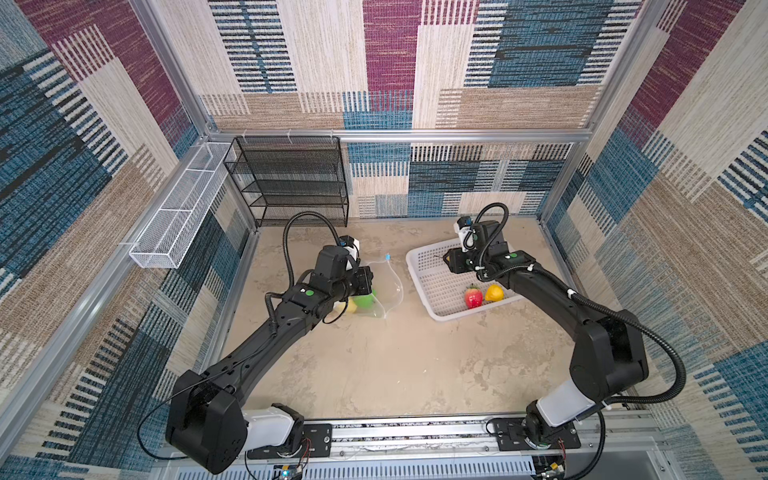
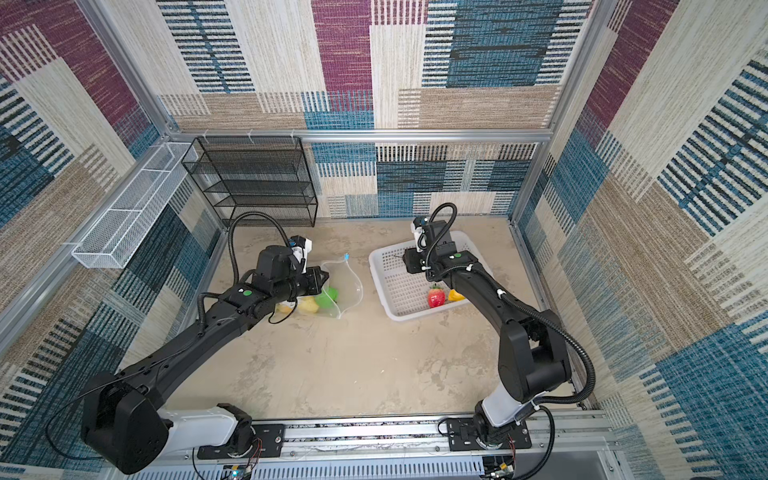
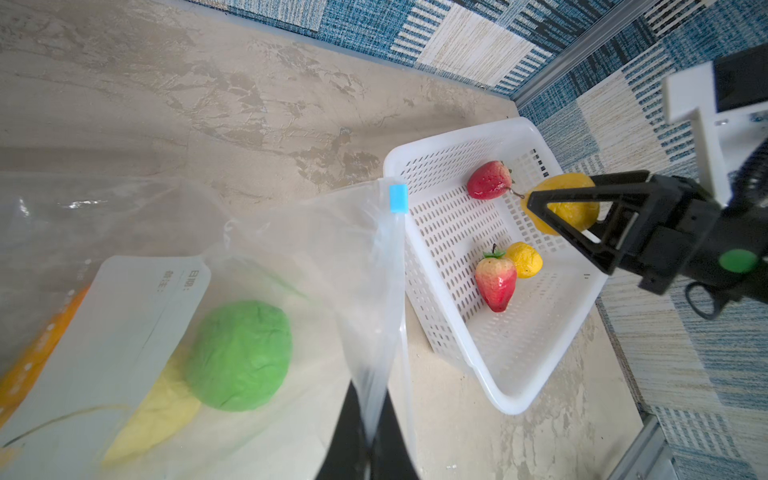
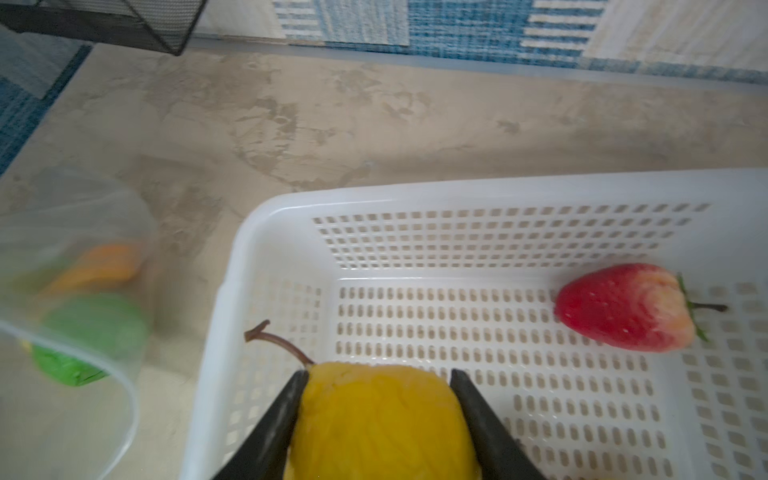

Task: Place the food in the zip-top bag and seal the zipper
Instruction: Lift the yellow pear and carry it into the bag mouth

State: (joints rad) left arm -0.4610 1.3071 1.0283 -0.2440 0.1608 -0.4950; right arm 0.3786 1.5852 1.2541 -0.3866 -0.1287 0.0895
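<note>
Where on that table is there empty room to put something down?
The widest bare patch is the table in front of the zip-top bag and white basket. A smaller patch lies behind them, beside the black shelf. Crowded: the narrow gap between bag and basket.

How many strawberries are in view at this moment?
2, both in the white basket: one strawberry beside the lemon, the other strawberry near the pear held by the right gripper. More may be hidden in the zip-top bag.

Bag (image 1: 390, 286) left of basket (image 1: 436, 286); 2 strawberries (image 3: 489, 180) (image 3: 496, 282), lemon (image 3: 525, 259) in basket.
</note>
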